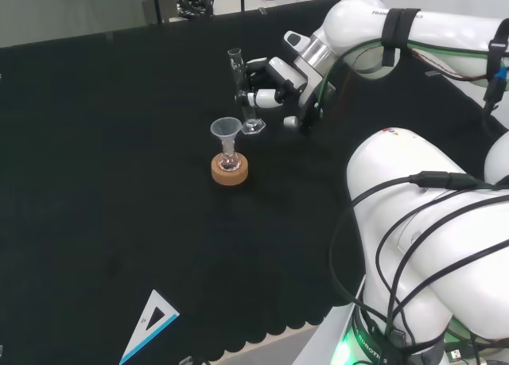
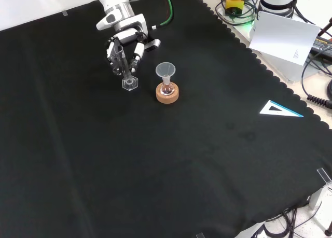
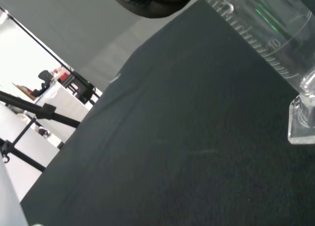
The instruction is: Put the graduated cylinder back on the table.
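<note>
Hand [image 1: 274,83] has fingers curled round the graduated cylinder [image 1: 241,87] approx mid-tube. Cyl's long axis is near vertical w/ slight tilt; its hex foot sits at or just above the tabletop [image 1: 119,206], can't tell if touching. In head view it's just behind the cork ring [image 1: 230,170] w/ funnel [image 1: 226,130]. Next, prob: straight down, then let go.

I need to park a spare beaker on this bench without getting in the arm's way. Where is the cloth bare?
In the front view the black cloth is bare across its lower half, below the cork ring stand and left of the white-and-blue set square. It is crowded at the top, where the hand holds the clear graduated cylinder beside the funnel-topped flask.
</note>
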